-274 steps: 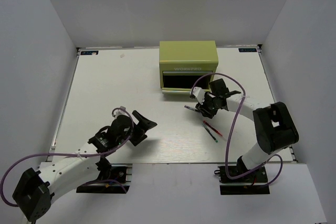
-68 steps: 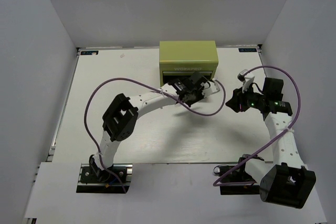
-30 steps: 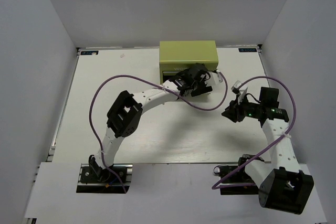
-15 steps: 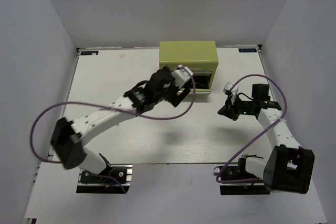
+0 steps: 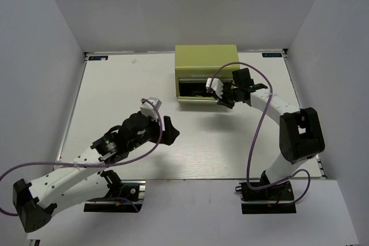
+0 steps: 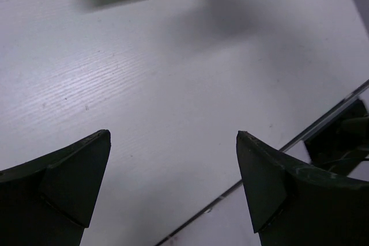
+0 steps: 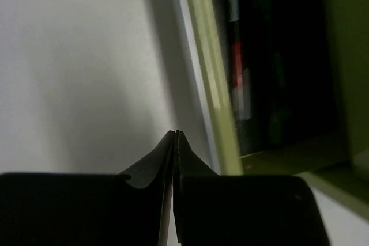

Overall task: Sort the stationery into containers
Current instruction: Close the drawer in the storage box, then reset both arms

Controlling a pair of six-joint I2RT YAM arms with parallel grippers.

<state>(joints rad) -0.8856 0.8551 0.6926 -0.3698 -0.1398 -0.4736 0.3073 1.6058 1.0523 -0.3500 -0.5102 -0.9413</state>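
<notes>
Olive tool chest (image 5: 206, 61), drawer (image 5: 196, 101) open; red pen (image 7: 237, 64) inside, right-wrist view only. Right gripper (image 7: 174, 133) closed beside it; left gripper (image 6: 173, 136) wide.

white table (image 5: 115, 96) carries olive tool chest (image 5: 206, 60).

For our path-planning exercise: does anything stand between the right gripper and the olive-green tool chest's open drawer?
Nothing visible does. The right gripper, fingers shut, sits at the front lip of the open drawer of the tool chest, with only table between. The left gripper hangs open, far off.
</notes>
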